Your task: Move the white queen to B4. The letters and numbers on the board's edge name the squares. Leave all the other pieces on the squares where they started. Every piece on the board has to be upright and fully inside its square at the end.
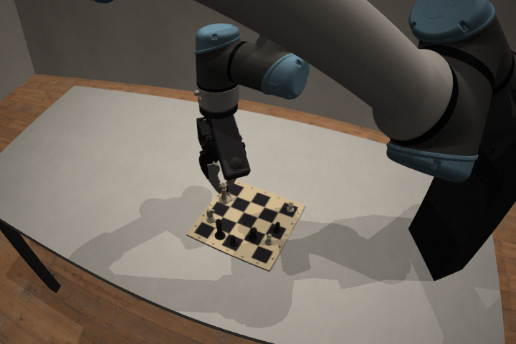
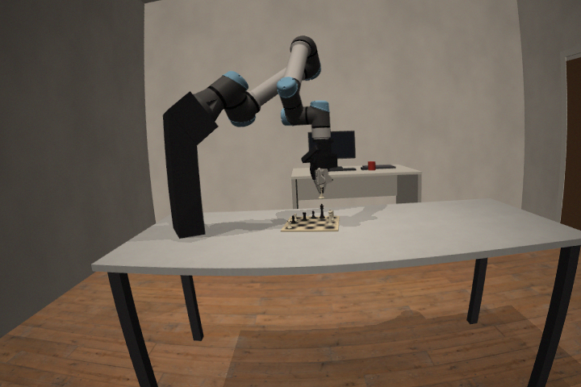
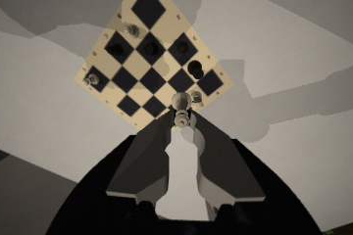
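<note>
My gripper [image 3: 181, 111] is shut on the white queen and holds it by its top, in the air above the board's far left corner. In the exterior view the queen [image 2: 320, 194] hangs under the gripper [image 2: 320, 185], well above the chessboard [image 2: 310, 223]. In the top view the gripper [image 1: 217, 181] hovers over the chessboard [image 1: 246, 221] beside a white piece [image 1: 225, 194] standing at that corner. The queen itself is hard to tell apart there.
On the board stand a white knight [image 1: 211, 213], a tall black piece [image 1: 219, 230], several smaller black pieces [image 1: 253, 233] and two white pawns [image 1: 269, 239] [image 1: 290, 207]. The arm's black base [image 1: 469, 211] stands to the right.
</note>
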`<state>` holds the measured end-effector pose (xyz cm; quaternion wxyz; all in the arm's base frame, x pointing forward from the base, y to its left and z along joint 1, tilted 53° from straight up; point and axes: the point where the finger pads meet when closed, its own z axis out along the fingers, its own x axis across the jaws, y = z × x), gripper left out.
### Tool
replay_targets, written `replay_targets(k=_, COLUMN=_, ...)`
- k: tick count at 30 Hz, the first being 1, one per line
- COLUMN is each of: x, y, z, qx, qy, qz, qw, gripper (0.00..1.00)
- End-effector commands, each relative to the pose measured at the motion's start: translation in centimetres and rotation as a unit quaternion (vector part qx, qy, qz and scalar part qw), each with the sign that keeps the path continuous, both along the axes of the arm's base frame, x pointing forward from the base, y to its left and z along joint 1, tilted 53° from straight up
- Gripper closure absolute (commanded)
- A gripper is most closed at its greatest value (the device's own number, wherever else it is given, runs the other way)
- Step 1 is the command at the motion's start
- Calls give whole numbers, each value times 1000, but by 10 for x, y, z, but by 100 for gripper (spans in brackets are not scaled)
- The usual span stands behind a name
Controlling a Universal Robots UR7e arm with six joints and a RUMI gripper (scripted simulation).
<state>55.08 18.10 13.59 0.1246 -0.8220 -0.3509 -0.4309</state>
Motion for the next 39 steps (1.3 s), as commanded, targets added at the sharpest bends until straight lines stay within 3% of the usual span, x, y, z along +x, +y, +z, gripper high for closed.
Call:
replay_targets(k=1, x=9, y=7, z=-8, qx=0, qy=-1, qz=0, qw=1000, gripper=100)
replay_targets(k=19, x=48, y=39, z=-46, qx=0, qy=-1, qz=0, qw=1000, gripper=100)
replay_targets(k=39, x=55, y=44, z=-52, qx=0, qy=-1, qz=0, qw=1000, gripper=100)
